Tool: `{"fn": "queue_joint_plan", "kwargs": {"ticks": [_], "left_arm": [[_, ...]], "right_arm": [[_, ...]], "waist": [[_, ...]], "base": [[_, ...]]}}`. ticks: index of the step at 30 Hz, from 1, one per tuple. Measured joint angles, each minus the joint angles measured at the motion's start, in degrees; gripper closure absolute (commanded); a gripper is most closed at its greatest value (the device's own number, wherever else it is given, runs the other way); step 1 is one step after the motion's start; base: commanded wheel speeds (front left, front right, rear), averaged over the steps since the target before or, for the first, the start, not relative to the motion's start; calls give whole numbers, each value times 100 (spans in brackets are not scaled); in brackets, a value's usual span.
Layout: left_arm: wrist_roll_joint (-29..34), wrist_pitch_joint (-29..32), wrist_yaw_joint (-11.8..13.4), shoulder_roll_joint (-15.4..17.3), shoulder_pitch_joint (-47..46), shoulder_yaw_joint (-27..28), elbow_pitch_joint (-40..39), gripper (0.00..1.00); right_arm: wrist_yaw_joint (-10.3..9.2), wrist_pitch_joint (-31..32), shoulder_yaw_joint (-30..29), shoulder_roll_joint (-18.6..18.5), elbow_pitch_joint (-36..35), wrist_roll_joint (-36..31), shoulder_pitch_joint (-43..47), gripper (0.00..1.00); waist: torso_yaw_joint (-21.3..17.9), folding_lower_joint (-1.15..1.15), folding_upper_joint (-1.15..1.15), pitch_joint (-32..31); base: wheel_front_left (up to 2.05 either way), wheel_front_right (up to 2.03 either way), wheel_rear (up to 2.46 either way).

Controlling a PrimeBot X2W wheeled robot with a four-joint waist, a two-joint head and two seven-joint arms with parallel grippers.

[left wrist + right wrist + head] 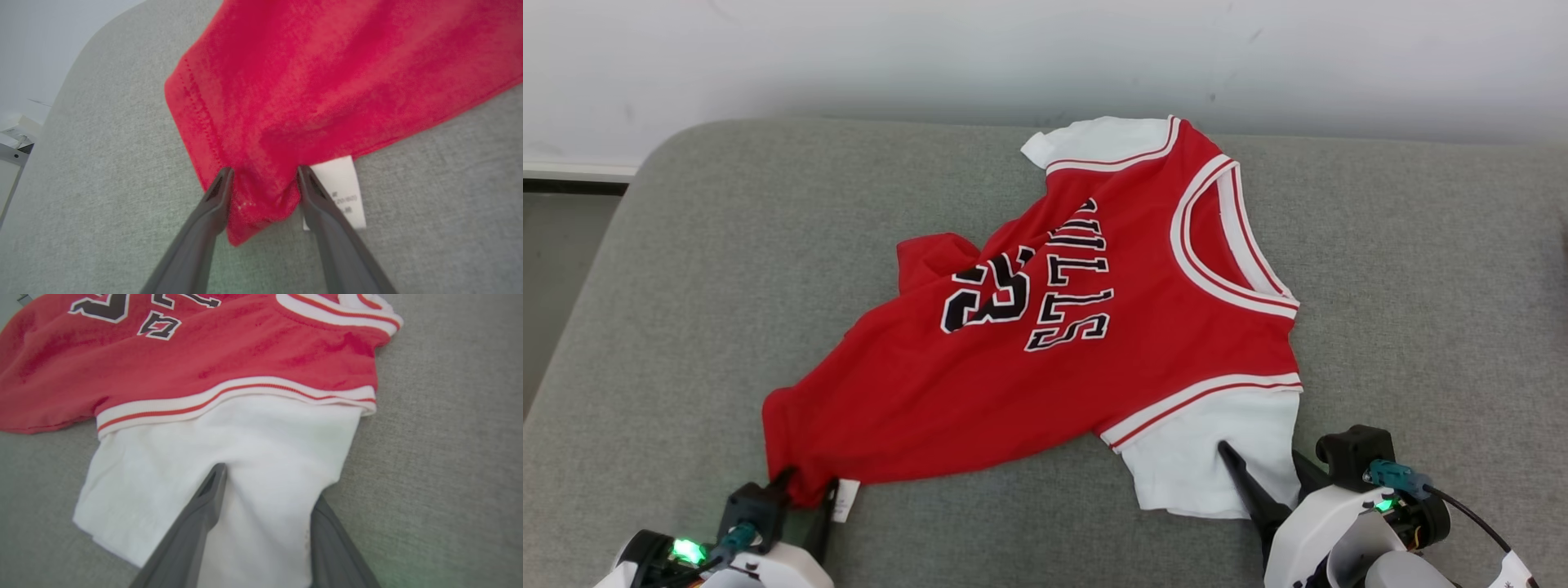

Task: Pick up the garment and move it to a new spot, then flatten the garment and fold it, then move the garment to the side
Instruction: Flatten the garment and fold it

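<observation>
The garment [980,376] is a red jersey with black lettering and white sleeves, spread crumpled on a grey cushion [727,245]. My left gripper [809,482] is at the near left hem corner. In the left wrist view its gripper [264,171] is open, with the bunched red corner [261,204] between the two fingers and a white label [341,179] beside the right one. My right gripper [1260,453] is open at the near white sleeve [1201,441]. In the right wrist view one finger [204,506] lies on top of the sleeve [184,449] and the other's tip is hidden under it.
A pale wall [1013,57] runs behind the cushion's far edge. The cushion's rounded left edge [572,327] drops off to a darker floor. Bare grey cushion lies to the right of the jersey [1421,286] and to its left.
</observation>
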Motion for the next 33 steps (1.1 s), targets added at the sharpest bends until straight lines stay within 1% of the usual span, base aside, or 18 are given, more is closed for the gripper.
{"fn": "queue_joint_plan", "kwargs": {"ticks": [1, 2, 5, 6, 7, 8, 12, 16, 20, 24, 26, 29, 33], "left_arm": [[-4, 0, 0, -5, -9, -14, 9, 29], [-4, 1, 0, -5, -14, -26, 21, 49], [-5, 1, 1, -15, -38, -56, 40, 70], [-7, 1, 2, -21, -52, -69, 51, 75], [-11, 1, 11, -21, -64, -76, 69, 93], [-12, 1, 19, -21, -78, -80, 90, 100], [-70, -4, 38, -7, -136, -69, 170, 100], [-213, -5, 43, 23, -136, -10, 138, 100], [-433, 83, -83, 5, -2, 30, -254, 100], [-680, 476, -253, 5, 210, -83, -962, 100], [-836, 770, -313, 8, 315, -125, -1413, 100], [-1317, 1359, -372, -24, 476, -187, -2246, 100], [-2249, 2257, -421, -43, 714, -293, -3595, 100]], "right_arm": [[0, 0, 11, 8, -2, 62, -12, 74], [0, -8, 1, 25, -9, 133, -16, 99], [3, -38, 9, 64, -45, 332, -16, 100], [7, -52, 14, 97, -82, 435, -16, 100], [7, -64, 16, 97, -114, 512, -10, 100], [8, -107, -1, 93, -157, 635, 1, 100], [11, -266, -202, 52, -465, 1152, 41, 100], [16, -365, -492, -132, -943, 1638, 106, 100], [23, -347, -744, -330, -1537, 2095, 236, 100], [23, -289, -1087, -552, -2162, 2466, 508, 100], [23, -250, -1292, -656, -2473, 2590, 665, 100], [23, -196, -1602, -791, -2958, 2697, 904, 100], [23, -86, -2057, -898, -3682, 2748, 1196, 100]], "waist": [[4, 0, 0, 9], [7, 0, 0, 21], [7, 0, 0, 43], [4, 0, 0, 44], [0, 0, 0, 42], [-4, 0, 0, 38], [-32, 0, 0, -10], [-77, 0, 0, -112], [-130, 0, 0, -257], [-135, 0, 0, -426], [-124, 0, 0, -527], [-108, 0, 0, -690], [-116, 0, 0, -922]], "base": [[0, 0, 0], [0, 0, 0], [0, 0, 0], [0, 0, 0], [0, 0, 0], [0, 0, 0], [0, 0, 0], [0, 0, 0], [0, 0, 0], [0, 0, 0], [0, 0, 0], [0, 0, 0], [0, 0, 0]]}}
